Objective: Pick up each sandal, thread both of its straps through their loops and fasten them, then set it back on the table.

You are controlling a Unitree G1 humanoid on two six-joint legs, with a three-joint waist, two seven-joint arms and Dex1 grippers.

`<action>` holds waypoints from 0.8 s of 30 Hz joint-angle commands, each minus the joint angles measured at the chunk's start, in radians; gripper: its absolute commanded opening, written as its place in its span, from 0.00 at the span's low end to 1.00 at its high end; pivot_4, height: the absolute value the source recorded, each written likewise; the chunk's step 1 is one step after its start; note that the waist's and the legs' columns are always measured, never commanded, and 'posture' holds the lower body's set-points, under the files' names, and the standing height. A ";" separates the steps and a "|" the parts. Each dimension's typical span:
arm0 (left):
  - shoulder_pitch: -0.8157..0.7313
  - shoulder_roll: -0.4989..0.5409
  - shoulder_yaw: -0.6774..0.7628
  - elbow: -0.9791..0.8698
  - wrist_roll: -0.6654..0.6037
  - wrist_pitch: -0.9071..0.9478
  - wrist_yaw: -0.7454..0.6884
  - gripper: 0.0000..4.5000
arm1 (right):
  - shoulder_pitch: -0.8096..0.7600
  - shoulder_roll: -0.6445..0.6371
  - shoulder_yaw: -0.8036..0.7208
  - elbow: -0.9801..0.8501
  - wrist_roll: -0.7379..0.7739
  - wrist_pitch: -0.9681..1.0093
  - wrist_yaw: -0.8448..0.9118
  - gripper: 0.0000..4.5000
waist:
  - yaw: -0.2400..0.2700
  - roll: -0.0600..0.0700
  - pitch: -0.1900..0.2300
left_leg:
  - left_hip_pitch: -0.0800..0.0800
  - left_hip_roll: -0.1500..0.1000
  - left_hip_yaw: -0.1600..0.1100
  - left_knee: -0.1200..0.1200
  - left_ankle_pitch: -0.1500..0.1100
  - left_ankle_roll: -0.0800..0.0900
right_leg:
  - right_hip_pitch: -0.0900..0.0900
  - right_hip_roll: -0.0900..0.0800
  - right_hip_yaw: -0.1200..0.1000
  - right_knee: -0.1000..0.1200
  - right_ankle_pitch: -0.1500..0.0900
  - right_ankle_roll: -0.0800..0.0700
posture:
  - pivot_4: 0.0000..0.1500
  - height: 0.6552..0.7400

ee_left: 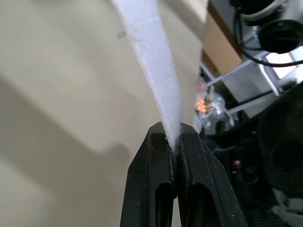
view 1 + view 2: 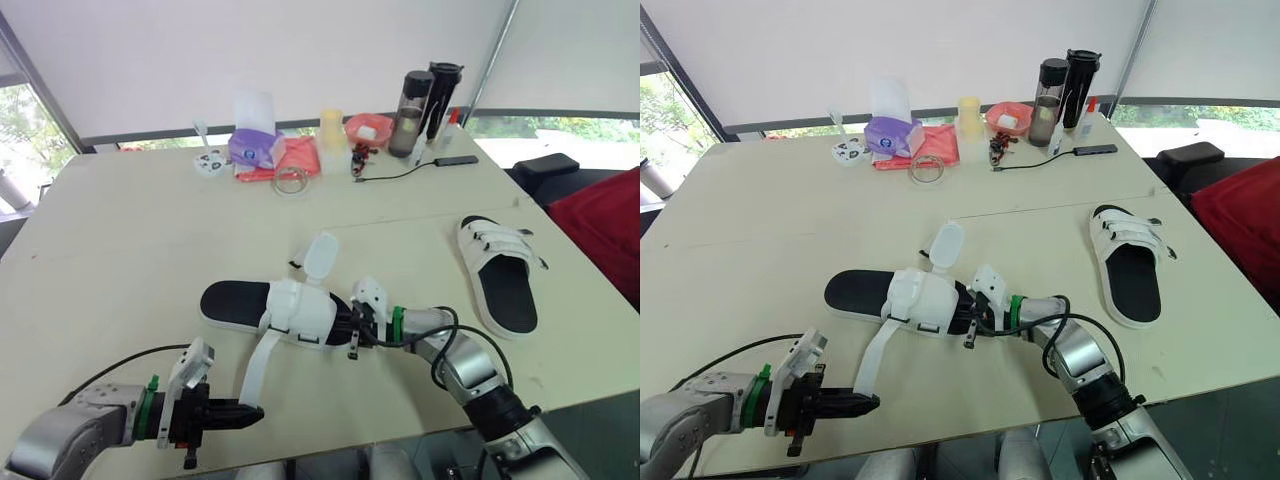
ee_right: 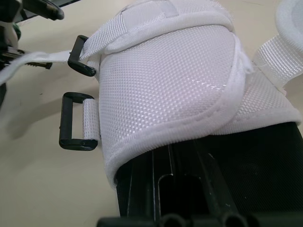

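A sandal (image 2: 240, 302) with a black footbed and white upper lies near the table's front middle. My right gripper (image 2: 343, 325) is shut on its open end, its fingers (image 3: 142, 184) reaching under the white upper (image 3: 165, 80). One long white strap (image 2: 258, 362) runs through a black loop (image 3: 80, 62) out to my left gripper (image 2: 250, 412), which is shut on the strap's end (image 1: 158, 80). The second loop (image 3: 75, 122) hangs bare. The other strap (image 2: 320, 256) stands up loose on the far side. A second sandal (image 2: 497, 272) lies to the right with its straps across the upper.
Along the table's far side stand a purple tissue pack (image 2: 256, 146), a glass jar (image 2: 291, 181), a yellow cup (image 2: 332, 130), a red bowl (image 2: 368, 129) and two dark bottles (image 2: 425, 97). A black cable (image 2: 400, 172) trails there. The table's front edge (image 2: 420, 425) is close.
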State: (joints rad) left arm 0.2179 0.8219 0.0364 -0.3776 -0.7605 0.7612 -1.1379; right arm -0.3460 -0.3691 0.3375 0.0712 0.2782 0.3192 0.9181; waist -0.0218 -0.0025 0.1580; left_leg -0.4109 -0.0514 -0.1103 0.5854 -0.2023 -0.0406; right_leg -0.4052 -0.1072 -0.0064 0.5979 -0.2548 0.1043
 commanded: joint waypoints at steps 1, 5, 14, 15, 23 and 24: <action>0.031 0.016 0.019 -0.036 -0.008 -0.005 -0.007 0.01 | 0.030 -0.008 0.028 0.130 -0.078 0.038 -0.035 0.00 | -0.003 0.000 0.000 | 0.000 0.000 0.000 0.000 0.000 0.000 | 0.000 0.000 0.000 -0.001 0.000 0.000 | 1.00 1.00; 0.060 0.032 -0.003 -0.044 0.026 -0.035 -0.022 0.01 | 0.026 -0.009 0.029 0.137 -0.078 0.035 -0.034 0.00 | -0.017 0.000 0.000 | 0.000 0.000 0.001 0.000 0.000 0.000 | -0.001 -0.002 0.000 -0.002 0.000 0.000 | 1.00 1.00; -0.054 -0.020 0.075 -0.044 -0.105 0.040 0.049 0.01 | 0.021 -0.021 0.030 0.145 -0.079 0.029 -0.028 0.00 | -0.016 -0.002 -0.001 | 0.002 0.000 0.002 -0.006 0.000 0.000 | -0.002 -0.003 -0.002 0.000 0.000 -0.001 | 1.00 1.00; -0.064 -0.022 0.084 -0.048 -0.124 0.055 0.056 0.01 | 0.020 -0.022 0.030 0.147 -0.079 0.028 -0.028 0.00 | -0.016 -0.003 -0.002 | 0.002 0.000 0.002 -0.006 0.000 0.000 | -0.002 -0.003 -0.002 0.000 0.000 -0.001 | 1.00 1.00; -0.268 -0.065 0.163 -0.081 -0.379 0.182 0.177 0.01 | 0.017 -0.019 0.035 0.156 -0.083 0.020 -0.025 0.00 | -0.009 -0.005 -0.003 | 0.003 -0.001 0.002 -0.005 0.000 0.000 | -0.001 -0.004 -0.003 0.001 0.001 0.000 | 1.00 1.00; -0.298 -0.072 0.151 -0.077 -0.374 0.184 0.186 0.01 | 0.016 -0.018 0.037 0.156 -0.084 0.019 -0.025 0.00 | -0.010 -0.006 -0.003 | 0.004 -0.001 0.002 -0.005 0.000 0.000 | -0.001 -0.004 -0.004 0.001 0.001 0.000 | 1.00 1.00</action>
State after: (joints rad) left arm -0.0564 0.7548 0.1710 -0.4355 -1.0962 0.9385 -0.9699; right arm -0.3677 -0.3662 0.3534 0.1020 0.2782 0.2945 0.9291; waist -0.0313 -0.0082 0.1547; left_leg -0.4065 -0.0527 -0.1085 0.5802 -0.2021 -0.0402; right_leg -0.4056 -0.1108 -0.0103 0.5994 -0.2539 0.1036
